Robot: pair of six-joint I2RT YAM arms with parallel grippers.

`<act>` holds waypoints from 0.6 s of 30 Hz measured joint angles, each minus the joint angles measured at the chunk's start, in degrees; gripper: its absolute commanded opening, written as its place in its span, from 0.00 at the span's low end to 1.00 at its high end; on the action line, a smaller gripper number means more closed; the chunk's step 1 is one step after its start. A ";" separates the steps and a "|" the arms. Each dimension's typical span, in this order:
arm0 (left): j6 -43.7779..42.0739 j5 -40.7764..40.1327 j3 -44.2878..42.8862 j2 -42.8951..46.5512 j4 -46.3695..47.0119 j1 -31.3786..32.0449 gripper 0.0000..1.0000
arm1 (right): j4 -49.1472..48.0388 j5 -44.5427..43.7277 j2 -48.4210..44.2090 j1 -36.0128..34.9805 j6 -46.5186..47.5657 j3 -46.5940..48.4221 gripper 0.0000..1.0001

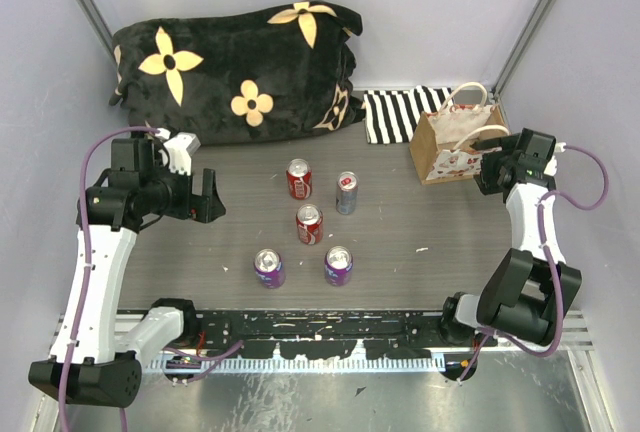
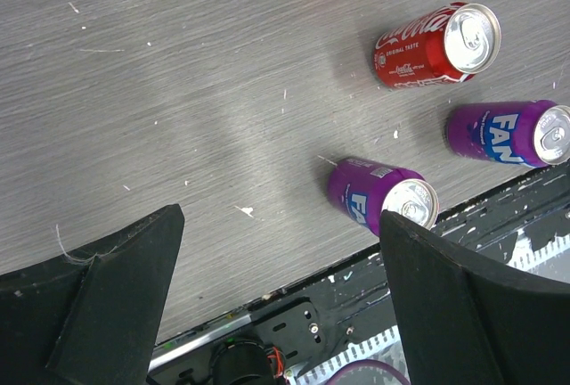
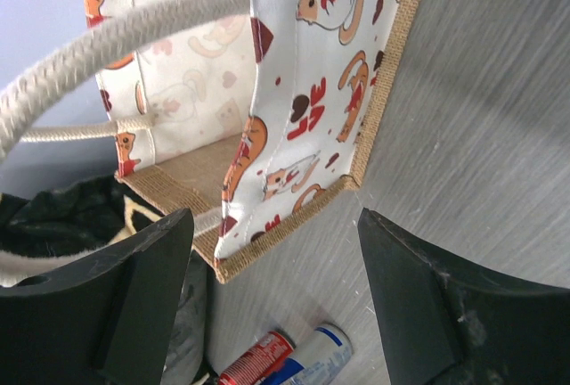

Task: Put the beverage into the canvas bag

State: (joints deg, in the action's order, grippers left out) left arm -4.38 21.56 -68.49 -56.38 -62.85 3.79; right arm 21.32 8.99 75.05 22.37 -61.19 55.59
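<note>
Several beverage cans stand mid-table: two red ones (image 1: 299,178) (image 1: 309,223), a silver-blue one (image 1: 346,192) and two purple ones (image 1: 268,268) (image 1: 338,265). The canvas bag (image 1: 455,147) stands upright at the back right, its mouth open. My right gripper (image 1: 497,167) hovers open at the bag's near-right side. In its wrist view the gripper (image 3: 274,216) looks down on the printed face (image 3: 303,91) and a rope handle (image 3: 116,42), gripping nothing. My left gripper (image 1: 205,197) is open and empty, left of the cans. Its wrist view shows the left gripper (image 2: 280,220) above the table near a purple can (image 2: 378,193).
A black cushion with yellow flowers (image 1: 240,67) lies along the back. A black-and-white striped cloth (image 1: 400,112) sits just left of the bag. A black rail (image 1: 330,337) runs along the table's near edge. Walls close in on both sides.
</note>
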 measured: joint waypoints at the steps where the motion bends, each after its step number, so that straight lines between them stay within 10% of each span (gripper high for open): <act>1: 0.02 0.11 0.13 -0.17 0.09 0.00 0.98 | -0.74 0.00 0.50 0.00 -0.37 0.00 0.79; 12: 0.61 1.22 1.18 -1.79 2.01 0.00 0.98 | -7.41 -0.76 9.09 0.00 -1.99 0.48 0.73; 18: 1.07 1.81 1.38 -3.13 2.58 0.00 0.98 | -8.70 -0.70 11.69 0.00 -1.09 0.87 0.24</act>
State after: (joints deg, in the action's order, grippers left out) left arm -3.31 23.38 -67.11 -59.51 -60.27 3.79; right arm 12.62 8.29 86.74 22.37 -62.28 56.47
